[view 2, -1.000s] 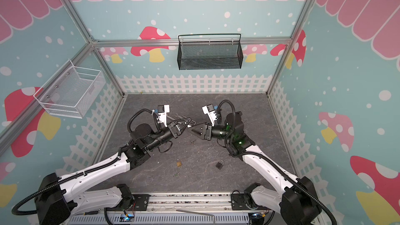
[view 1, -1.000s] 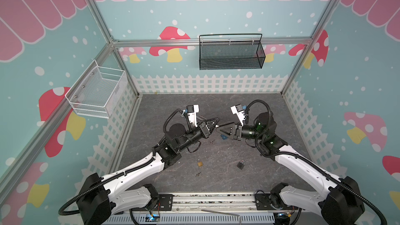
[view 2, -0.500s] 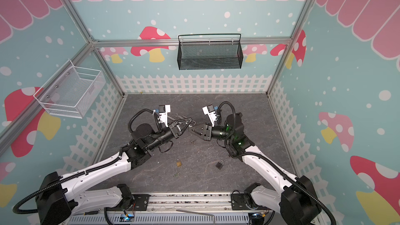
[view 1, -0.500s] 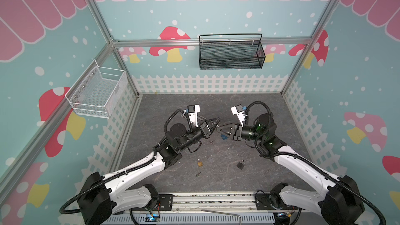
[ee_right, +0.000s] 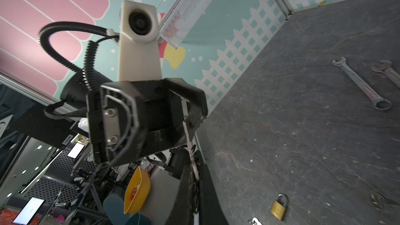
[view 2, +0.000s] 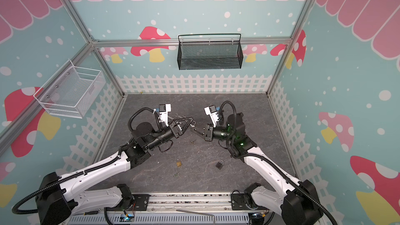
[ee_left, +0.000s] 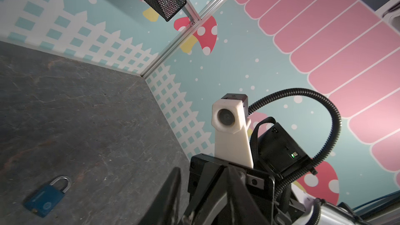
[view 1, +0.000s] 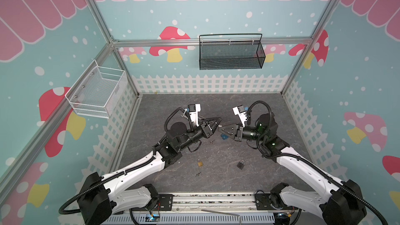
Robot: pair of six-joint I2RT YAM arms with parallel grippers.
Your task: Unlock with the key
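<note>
Right wrist view, unlike left wrist, shows right hand (ee_right: 195,176) pinching the key (ee_right: 187,135), left hand (ee_right: 151,113) spread.

My stereo head hangs high over the 6 o'clock edge and looks down toward 12 o'clock. Both top views take in the whole floor (view 1: 249,169) from far off, up to the black basket (view 1: 230,53) at 12 o'clock.

The left wrist camera (ee_right: 139,21) sits near the centre, well above the floor, facing about 2 o'clock. It shares the black basket, the blue padlock (ee_left: 46,198) and the right wrist camera (ee_left: 227,116) with the top views.

That one faces about 9 o'clock, onto the white basket (ee_right: 190,7), wrenches (ee_right: 361,85) and brass padlock (ee_right: 278,207). The two wrist cameras look straight at each other, close up.
</note>
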